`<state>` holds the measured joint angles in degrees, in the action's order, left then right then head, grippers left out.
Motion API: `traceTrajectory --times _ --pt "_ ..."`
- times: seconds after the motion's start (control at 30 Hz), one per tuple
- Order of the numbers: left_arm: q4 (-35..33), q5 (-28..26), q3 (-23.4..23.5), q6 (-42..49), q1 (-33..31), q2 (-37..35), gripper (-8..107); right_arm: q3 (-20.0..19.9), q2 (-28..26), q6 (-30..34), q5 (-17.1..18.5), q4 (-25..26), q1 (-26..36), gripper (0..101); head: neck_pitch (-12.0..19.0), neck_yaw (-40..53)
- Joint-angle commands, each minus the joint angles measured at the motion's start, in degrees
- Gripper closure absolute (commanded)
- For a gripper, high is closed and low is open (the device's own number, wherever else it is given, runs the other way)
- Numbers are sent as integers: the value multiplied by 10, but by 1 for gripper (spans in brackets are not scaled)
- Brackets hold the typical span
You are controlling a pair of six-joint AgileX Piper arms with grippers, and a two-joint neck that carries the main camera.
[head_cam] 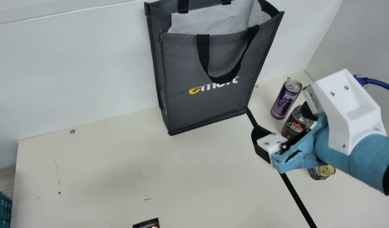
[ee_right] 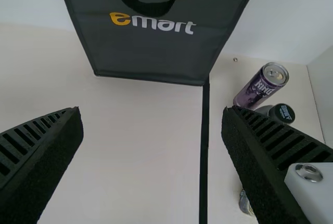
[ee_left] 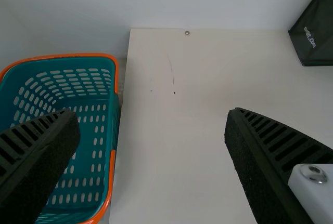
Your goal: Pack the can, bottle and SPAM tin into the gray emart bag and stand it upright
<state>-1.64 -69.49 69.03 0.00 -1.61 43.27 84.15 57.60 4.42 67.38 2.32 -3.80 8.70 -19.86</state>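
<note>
Gray emart bag (head_cam: 210, 98), qty 1: upright at rear of tabletop (head_cam: 143, 164), long axis vert., mouth up, broad face fwd w/ yellow & white logo low on it, partly under a black strap (head_cam: 204, 53); white lining (head_cam: 210, 23) inside. Narrow side (L wrist view) w/ small wht. print.

Can (head_cam: 283, 101), purple, qty 1: upright, long axis vert., R of bag, lid up; wht. lettering on side.

Bottle (head_cam: 294, 126), qty 1: just beside can, upright, cap up, long axis vert., part hidden by arm; dk. label w/ red & wht. print. Cap blk. w/ pale print.

SPAM tin (head_cam: 319, 172), qty 1: nearer the camera than bottle, gold lid up, part hidden by arm; label print too small to tell.

R end effector (head_cam: 284, 128): above tabletop, fwd of bag, nr. bottle; fingers wide apart, nothing btw.

L end effector (ee_left: 152, 112): fingers wide apart, nothing held.

Blk. strip (head_cam: 297, 196): on tabletop, from bag's R base corner fwd.

Basket (ee_left: 78, 55), teal w/ orange rim: just beyond tabletop's L edge.
</note>
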Motion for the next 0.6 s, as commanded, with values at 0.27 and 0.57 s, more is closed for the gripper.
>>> traceTrajectory --times 0.27,0.57 --pt "0 0 0 0 0 0 9 67 52 72 2 -21 20 6 13 -1" --pt "0 0 0 0 0 0 9 140 107 152 0 -33 39 6 13 -1"
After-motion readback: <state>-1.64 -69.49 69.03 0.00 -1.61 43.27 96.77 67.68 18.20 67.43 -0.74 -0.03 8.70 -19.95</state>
